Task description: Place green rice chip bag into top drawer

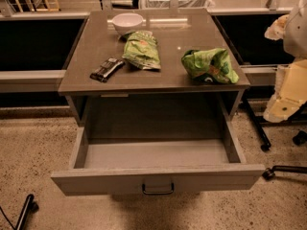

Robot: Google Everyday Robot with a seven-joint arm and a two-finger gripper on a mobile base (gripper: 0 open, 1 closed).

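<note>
The green rice chip bag (209,65) is bright green and puffy and lies on the right side of the grey tabletop (96,47), near its front edge. The top drawer (158,176) is pulled wide open below the tabletop. Its inside shows nothing in it, and its dark handle (158,189) is at the centre of the front panel. My gripper (277,28) is at the right edge of the view with the cream-coloured arm (288,90). It is off to the right of the table, apart from the bag, and holds nothing that I can see.
A paler, flatter olive-green bag (142,51), a dark snack bar (106,69) and a white bowl (127,22) lie on the tabletop's left and back. A wire basket (177,1) stands behind the table. Chair legs with castors (266,146) stand on the floor at the right.
</note>
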